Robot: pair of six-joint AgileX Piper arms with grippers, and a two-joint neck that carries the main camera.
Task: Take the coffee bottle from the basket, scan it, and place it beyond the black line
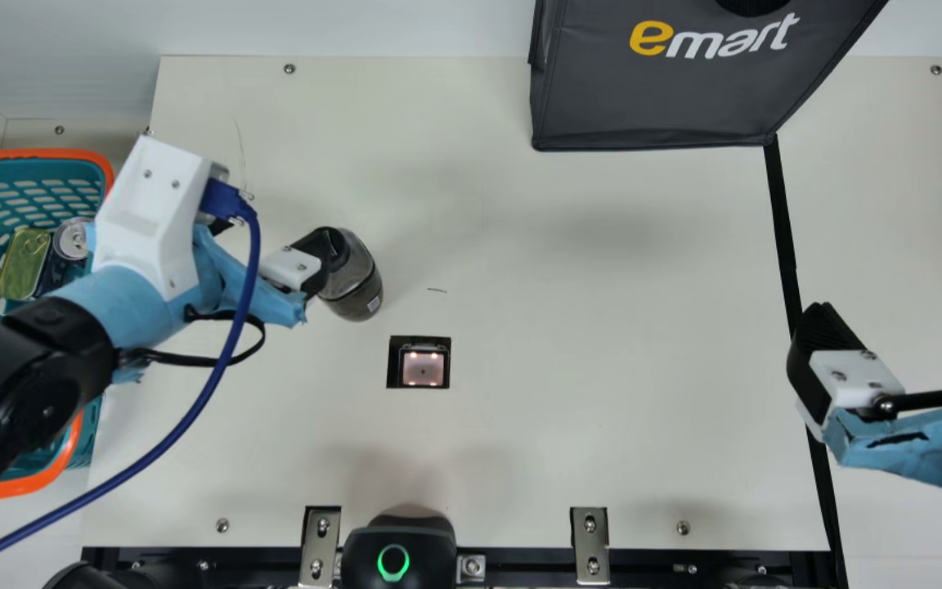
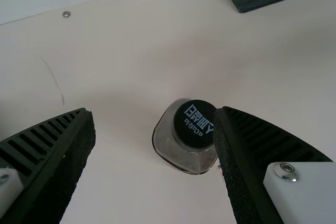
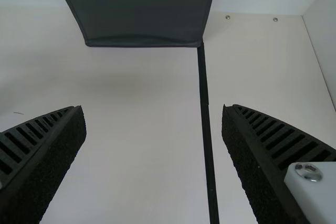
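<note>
In the main view, the bottle (image 1: 354, 282) is showing its dark side, left of the middle of the frame. The left wrist view is showing its round black cap (image 2: 194, 123) from above, with white letters. The bottle is standing up on the table (image 1: 602, 450), cap pointing up; in the main view its long way is slanting from upper left to lower right. The left gripper (image 1: 273, 237) is hanging wide open, holding nothing, one finger being well above the bottle. The right gripper (image 1: 894, 315), at the right, is also hanging wide open, holding nothing. The black line (image 1: 782, 221) is running down the right side. The scanner (image 1: 423, 367) is glowing near the middle. A bag (image 1: 659, 98) is sitting upper right, the basket (image 1: 29, 153) far left, and a white wall (image 1: 356, 24) is rising behind.
</note>
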